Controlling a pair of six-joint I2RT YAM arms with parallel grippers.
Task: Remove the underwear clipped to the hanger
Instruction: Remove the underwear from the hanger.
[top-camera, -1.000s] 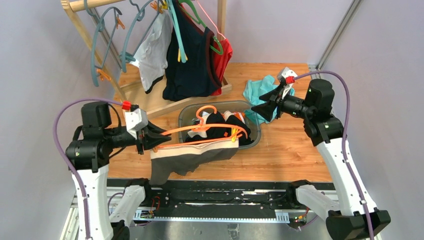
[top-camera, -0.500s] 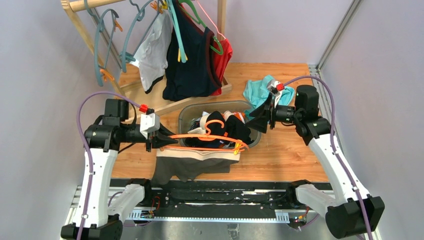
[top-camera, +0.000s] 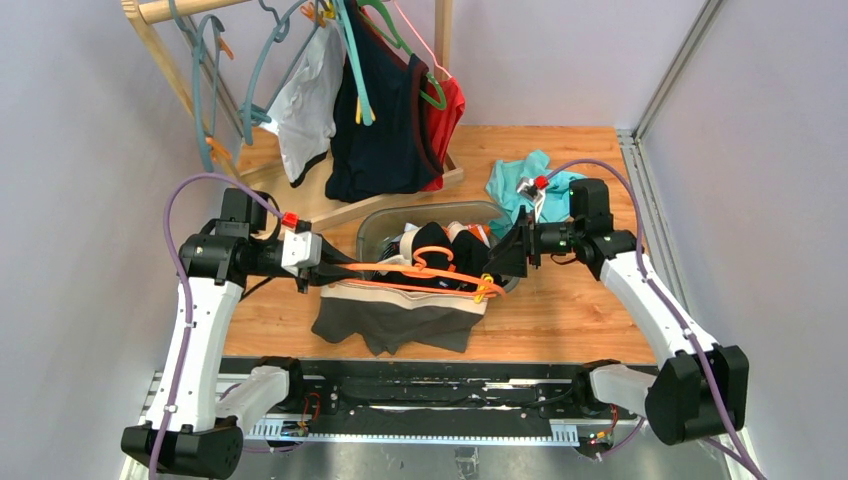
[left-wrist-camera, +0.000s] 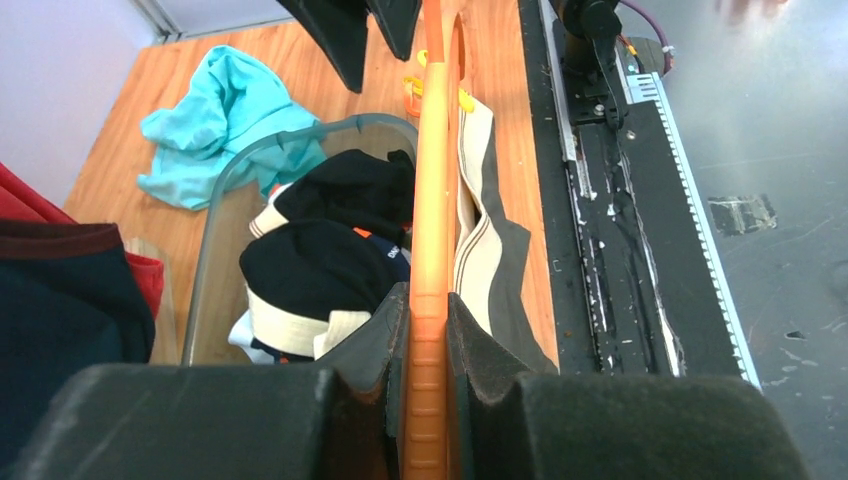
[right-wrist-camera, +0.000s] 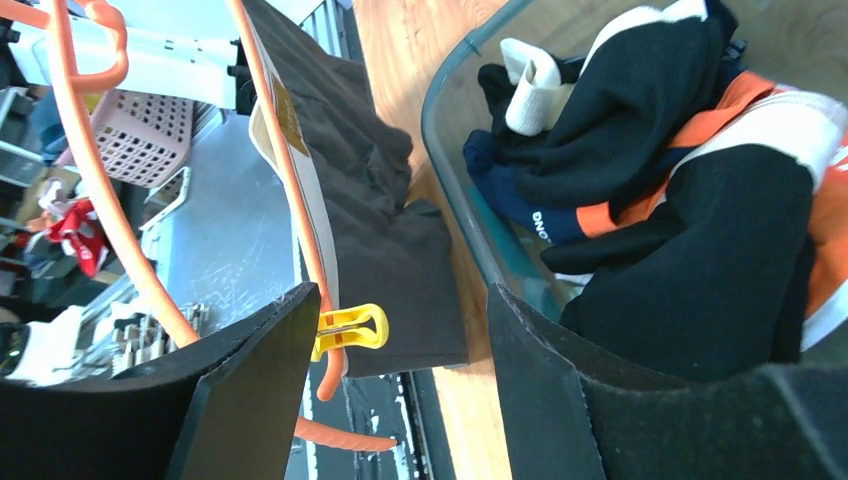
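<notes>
Left hand (left-wrist-camera: 427, 302) clamping orange hanger (left-wrist-camera: 435, 150) end, right hand (right-wrist-camera: 403, 295) spread near yellow clip (right-wrist-camera: 350, 326)

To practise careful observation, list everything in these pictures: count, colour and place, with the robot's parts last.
rack: one, wooden, far left
hung garments: three, white, navy, red, on the rack
bare hangers: a few, teal, rack's left end
bin: one, clear grey, mid-table
clothes: a pile, black, white, orange, in the bin
cloth: one, teal, beyond the bin's right end
hanger: one, orange, level over the bin's near edge
underwear: one, grey-brown with beige waistband, clipped to the hanger
clip: one in view, yellow, hanger's right end
left gripper: shut on the hanger's left end
right gripper: open, by the clip
</notes>
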